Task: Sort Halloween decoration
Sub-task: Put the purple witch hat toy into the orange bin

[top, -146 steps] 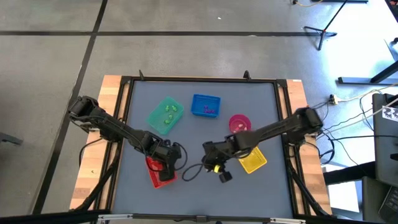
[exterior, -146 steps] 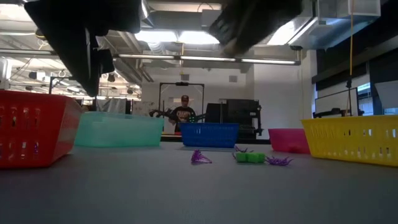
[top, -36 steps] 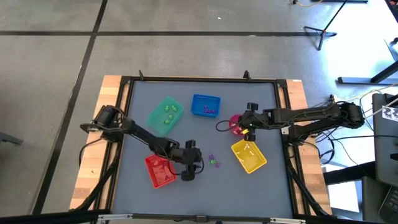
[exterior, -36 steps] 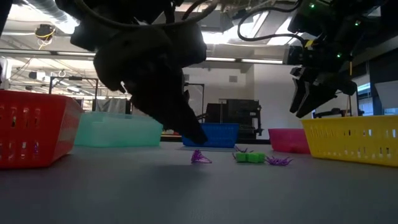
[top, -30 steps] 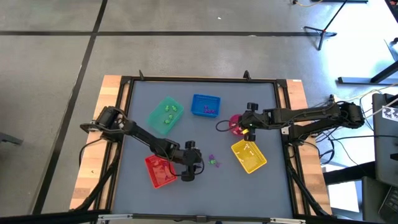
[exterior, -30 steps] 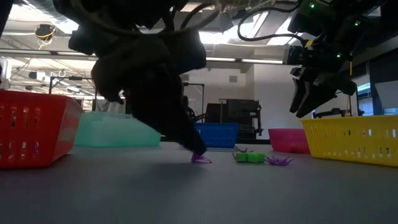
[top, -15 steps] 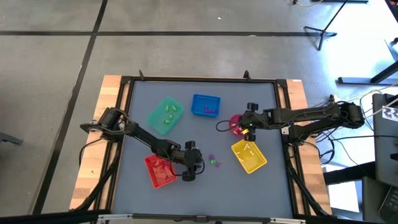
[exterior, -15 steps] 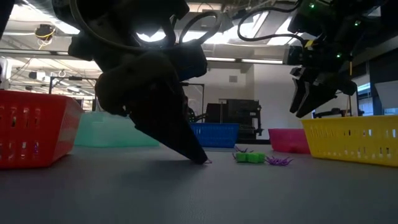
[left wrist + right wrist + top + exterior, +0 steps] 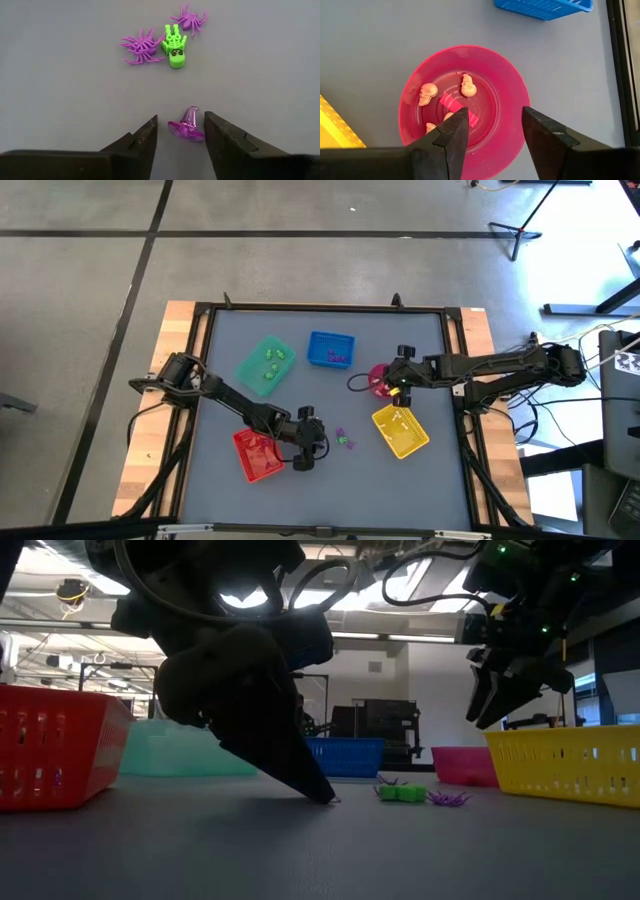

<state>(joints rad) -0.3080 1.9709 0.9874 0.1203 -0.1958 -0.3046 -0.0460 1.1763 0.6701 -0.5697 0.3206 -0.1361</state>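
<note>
A tiny purple witch hat lies on the grey table, between the open fingers of my left gripper, which slants down to the tabletop beside the red tray. Just beyond it lie two purple spiders and a green skeleton. My right gripper hangs open above the round pink bowl, which holds pinkish skulls. My left gripper comes slanting down from the table's left side, with one finger on each side of the hat. One finger stands right at the hat's brim; whether it touches it I cannot tell. The hat rests on the table.
A green tray with green trinkets and a blue tray with purple ones stand at the far side. A yellow tray sits near the right, close to the loose trinkets. Bare table lies toward the near edge.
My left gripper has sunk a little until its fingertips are at the tabletop around the purple hat, which the fingers now mostly hide in the low view. The hat and the other trinkets lie where they were.
</note>
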